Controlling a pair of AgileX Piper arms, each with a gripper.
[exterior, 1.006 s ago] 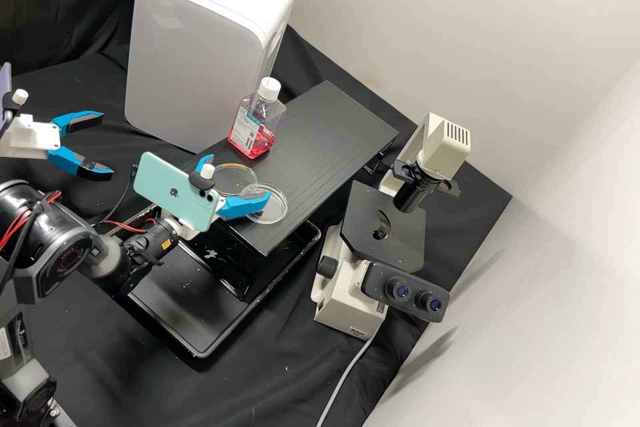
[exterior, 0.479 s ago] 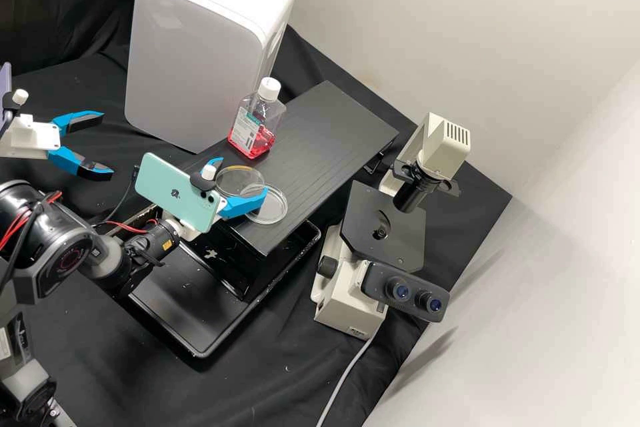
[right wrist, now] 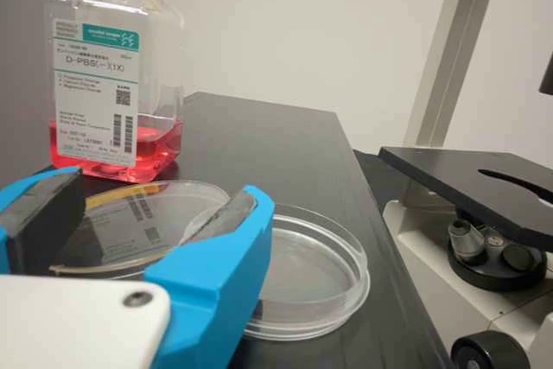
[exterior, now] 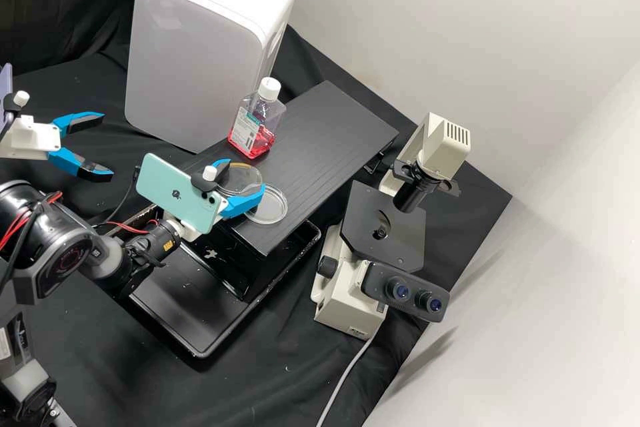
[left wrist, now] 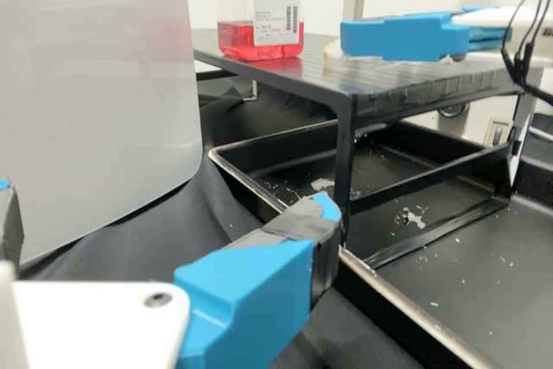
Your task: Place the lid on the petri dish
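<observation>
Lays out, on one black bench: one white box, one microscope, one black tray, one raised black shelf standing in that tray, one bottle of pink liquid, one open petri dish, one clear lid, and two arms. Sets the right gripper low over the shelf's near end, roughly level, with blue fingers pinching the lid by its rim, just beside the dish. Brings close, in the right wrist view, the lid's edge overlapping the dish's rim, bottle behind. Sets the left gripper beside the box, well apart from the dish, fingers spread on nothing. Reveals, in the left wrist view, the tray's speckled floor under the shelf.
</observation>
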